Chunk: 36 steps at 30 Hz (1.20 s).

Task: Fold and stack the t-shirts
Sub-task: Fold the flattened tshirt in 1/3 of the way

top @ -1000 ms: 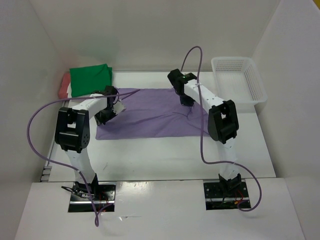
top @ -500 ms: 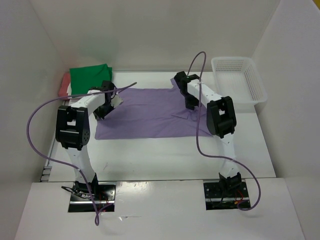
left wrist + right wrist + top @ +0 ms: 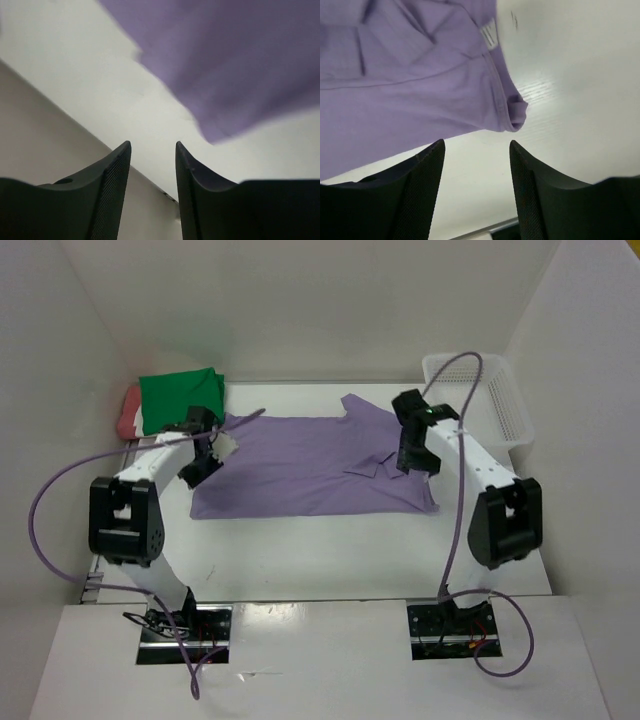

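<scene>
The lavender t-shirt (image 3: pixel 300 465) lies spread out on the surface (image 3: pixel 300 550) between the arms, the green t-shirt (image 3: pixel 180 398) folded at the far left. The left claw (image 3: pixel 152 147) and right claw (image 3: pixel 476 145) both stand apart and empty. The cloth looks light and limp, best pinched at its corners

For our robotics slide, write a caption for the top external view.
Left gripper and right gripper, open, at opposite edges of a spread lavender t-shirt; green t-shirt atop salmon-red t-shirt.
</scene>
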### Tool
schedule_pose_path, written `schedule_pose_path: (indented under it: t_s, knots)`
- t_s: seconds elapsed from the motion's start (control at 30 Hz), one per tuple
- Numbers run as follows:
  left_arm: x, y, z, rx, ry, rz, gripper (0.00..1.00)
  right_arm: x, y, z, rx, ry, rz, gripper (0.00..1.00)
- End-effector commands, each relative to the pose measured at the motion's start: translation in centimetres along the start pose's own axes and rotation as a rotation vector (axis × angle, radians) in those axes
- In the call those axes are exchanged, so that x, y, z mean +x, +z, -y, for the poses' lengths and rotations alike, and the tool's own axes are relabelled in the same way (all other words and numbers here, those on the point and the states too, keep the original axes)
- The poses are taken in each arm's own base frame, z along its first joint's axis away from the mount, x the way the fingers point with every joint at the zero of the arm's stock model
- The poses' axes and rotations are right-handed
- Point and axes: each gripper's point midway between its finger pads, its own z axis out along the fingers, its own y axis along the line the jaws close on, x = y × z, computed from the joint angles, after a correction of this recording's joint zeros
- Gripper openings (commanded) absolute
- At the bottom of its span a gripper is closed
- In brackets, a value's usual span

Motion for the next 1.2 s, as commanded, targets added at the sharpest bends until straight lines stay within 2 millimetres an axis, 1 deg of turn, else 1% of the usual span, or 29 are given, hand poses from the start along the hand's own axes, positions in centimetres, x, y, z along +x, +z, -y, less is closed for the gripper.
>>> schedule_pose_path:
  t_s: [0.0,0.03,0.07,0.1,0.13,0.17,0.2,0.27,0.33,0.4,0.43,0.5,0.53,0.57,0.6,0.67,0.7,0.73,0.77,0.8,0.83,0.87,0.9,0.93,0.97,1.03,1.07,1.1,1.17]
  knots:
    - [3.0,-1.1,5.9,0.101,0.231,-0.058,0.49,4.5,3.2,1.1,-0.101,0.183,-0.161,0.6]
    - [3.5,-0.8,6.8,0.117,0.252,-0.074,0.49,5.2,3.9,1.4,-0.128,0.229,-0.192,0.61]
    - [3.6,-0.6,7.9,0.14,0.263,-0.077,0.5,5.6,4.4,1.8,-0.206,0.322,-0.245,0.61]
    - [4.1,-0.2,8.6,0.157,0.266,-0.083,0.52,7.1,5.1,2.1,-0.236,0.36,-0.288,0.61]
    - [3.3,-0.2,8.9,0.157,0.263,-0.055,0.53,6.6,5.9,2.1,-0.275,0.4,-0.272,0.61]
    - [3.1,-0.1,8.8,0.15,0.249,-0.047,0.57,7.0,6.4,2.8,-0.3,0.461,-0.29,0.61]
    - [2.5,-0.1,9.1,0.156,0.254,-0.026,0.6,6.4,6.9,3.1,-0.305,0.478,-0.264,0.61]
    - [1.6,0.1,9.1,0.15,0.244,0.013,0.63,5.9,7.0,2.8,-0.323,0.481,-0.244,0.64]
    - [0.7,0.8,9.3,0.148,0.248,0.035,0.66,5.9,7.6,2.4,-0.333,0.481,-0.253,0.67]
    - [0.3,1.3,9.1,0.133,0.247,0.035,0.66,5.7,8.2,2.2,-0.331,0.49,-0.259,0.67]
    - [0.4,2.1,9.1,0.126,0.249,0.021,0.66,5.3,8.4,2.4,-0.332,0.499,-0.247,0.67]
    - [0.9,2.9,9.4,0.132,0.255,-0.002,0.66,5.9,8.9,2.1,-0.332,0.497,-0.278,0.67]
    - [0.8,3.5,9.7,0.138,0.258,-0.011,0.64,6.2,9.2,2.4,-0.327,0.506,-0.282,0.67]
    - [1.5,3.9,10.0,0.144,0.264,-0.035,0.58,7.1,9.6,2.4,-0.324,0.513,-0.313,0.67]
    - [1.7,4.3,10.3,0.149,0.258,-0.043,0.53,7.4,9.9,3.1,-0.314,0.534,-0.322,0.67]
    - [2.3,4.8,10.9,0.165,0.253,-0.067,0.42,8.3,10.4,3.6,-0.313,0.551,-0.339,0.56]
    - [2.5,5.1,11.1,0.173,0.256,-0.078,0.28,8.2,10.4,4.1,-0.322,0.565,-0.341,0.5]
    - [2.6,5.3,11.3,0.179,0.25,-0.087,0.18,8.2,10.3,3.9,-0.334,0.566,-0.345,0.43]
    - [2.6,5.3,11.3,0.178,0.239,-0.088,0.06,8.1,10.4,4.3,-0.33,0.579,-0.344,0.28]
    - [2.6,5.3,11.3,0.178,0.239,-0.089,0.0,8.1,10.3,4.1,-0.342,0.58,-0.347,0.21]
    - [3.0,5.4,11.5,0.183,0.232,-0.097,0.0,7.9,9.8,4.0,-0.358,0.581,-0.351,0.14]
    - [3.7,5.1,11.6,0.188,0.241,-0.128,0.0,8.5,9.1,3.9,-0.36,0.582,-0.381,0.04]
    - [4.2,4.5,11.2,0.175,0.219,-0.13,0.0,8.4,8.4,3.8,-0.377,0.583,-0.389,0.0]
    - [4.7,4.0,11.0,0.166,0.221,-0.139,0.0,8.1,7.2,3.9,-0.391,0.584,-0.376,0.0]
    - [5.9,3.4,10.8,0.17,0.21,-0.166,0.0,8.7,6.0,3.8,-0.388,0.583,-0.395,0.0]
    - [7.3,1.8,10.1,0.15,0.197,-0.156,0.0,10.0,4.2,3.6,-0.387,0.573,-0.413,0.0]
    - [8.4,1.1,10.1,0.16,0.198,-0.172,0.0,10.1,2.9,3.5,-0.389,0.554,-0.397,0.0]
    - [8.6,0.2,9.7,0.137,0.201,-0.154,0.0,11.2,2.2,3.7,-0.368,0.543,-0.434,0.0]
    - [10.5,-0.6,9.9,0.13,0.217,-0.206,0.0,12.6,1.9,4.2,-0.327,0.515,-0.463,0.0]
